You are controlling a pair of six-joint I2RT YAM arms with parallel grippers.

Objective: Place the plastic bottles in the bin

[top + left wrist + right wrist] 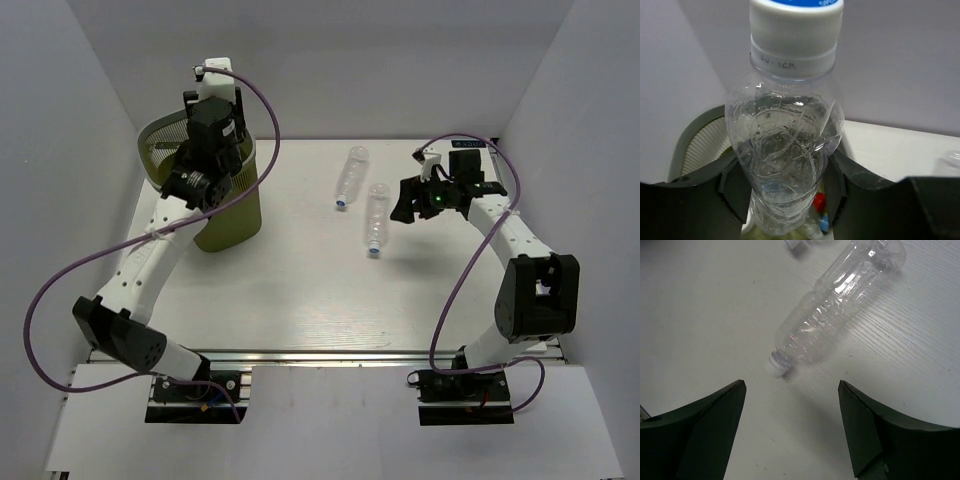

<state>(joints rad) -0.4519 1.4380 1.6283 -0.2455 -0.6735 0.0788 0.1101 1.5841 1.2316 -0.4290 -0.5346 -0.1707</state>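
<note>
My left gripper (212,150) is over the olive-green wire bin (232,215). In the left wrist view it (785,195) is shut on a clear crinkled bottle (785,150) with a white, blue-topped cap, held above the bin's grey rim (690,135). A red cap (819,201) and a blue cap (825,222) show inside the bin below. Two clear bottles (350,177) (376,218) lie on the table. My right gripper (405,205) is open beside the nearer one. In the right wrist view that bottle (835,315) lies just beyond the open gripper (792,385), cap toward it.
White walls enclose the table on the left, back and right. The bin stands at the table's far-left corner. A second bottle's end (795,244) shows at the top edge of the right wrist view. Purple cables loop off both arms.
</note>
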